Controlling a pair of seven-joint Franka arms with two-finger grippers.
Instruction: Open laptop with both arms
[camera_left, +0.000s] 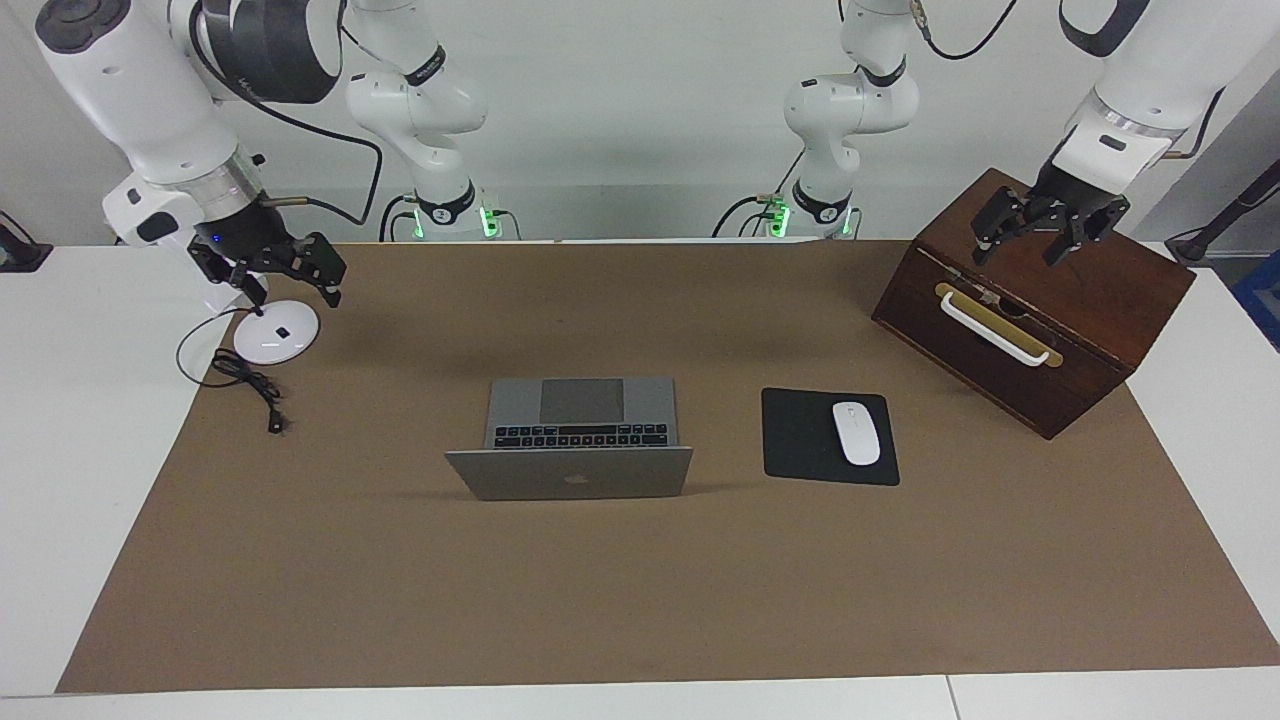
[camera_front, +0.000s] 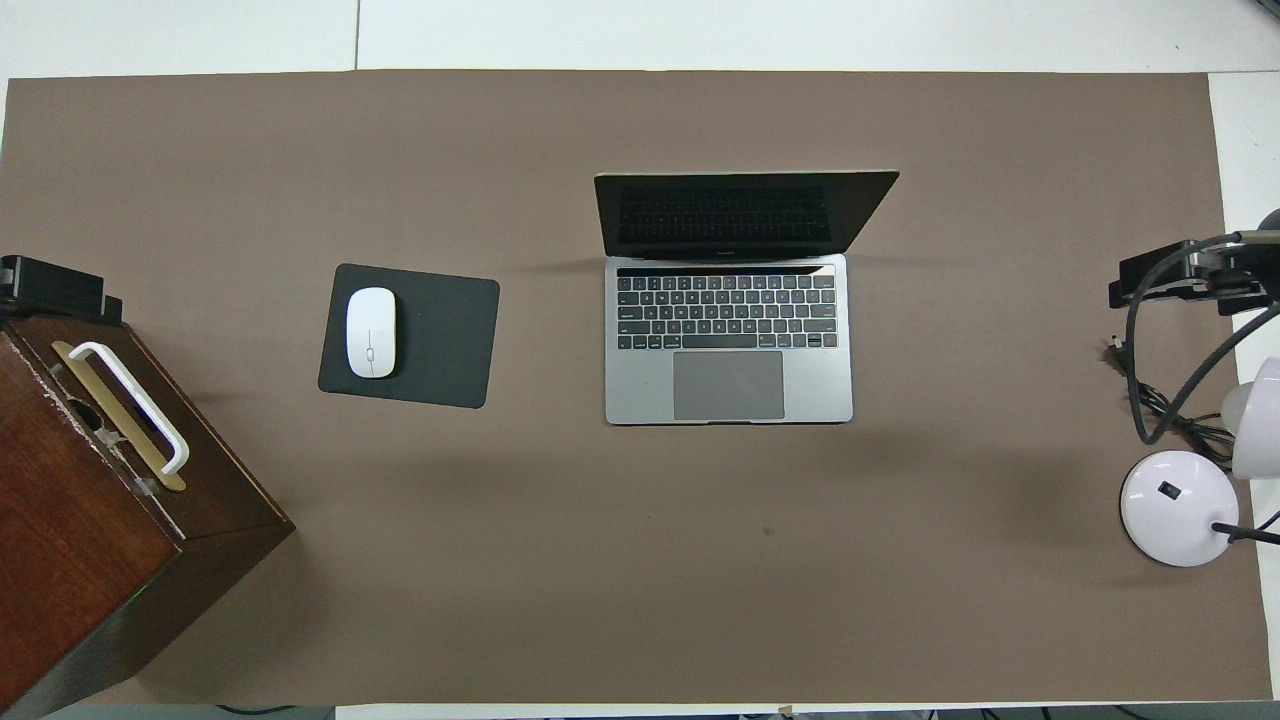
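Laptop (camera_left: 570, 445) sits open mid-tabletop on the brown mat (camera_left: 640, 600), lid up and tilted, apple logo on the lid's back in the facing view, dark screen, black keys and grey trackpad in the overhead view (camera_front: 729, 340). Nothing of mine touches it.

All places relative to the laptop:
- Black mouse pad (camera_left: 805, 435) just beside it toward my left arm's end, white mouse (camera_left: 856, 432) lying on the pad.
- Dark wooden box (camera_left: 1090, 310) well apart toward my left arm's end and nearer to me, white handle (camera_left: 995, 330) on a brass plate on its face, box turned at an angle.
- White lamp base (camera_left: 276, 331) well apart toward my right arm's end and nearer to me, black cable (camera_left: 245, 378) coiled beside it.

My left tool (camera_left: 1045, 235) hangs over the top of the wooden box, fingers apart, holding nothing, well clear of the laptop. In the overhead view only its black tip shows at the frame edge (camera_front: 55, 288).

My right tool (camera_left: 285, 275) hangs farther from me than the lamp base, well clear of the laptop, fingers spread apart, holding nothing. In the overhead view it shows as a black bar (camera_front: 1185, 275) at the edge.
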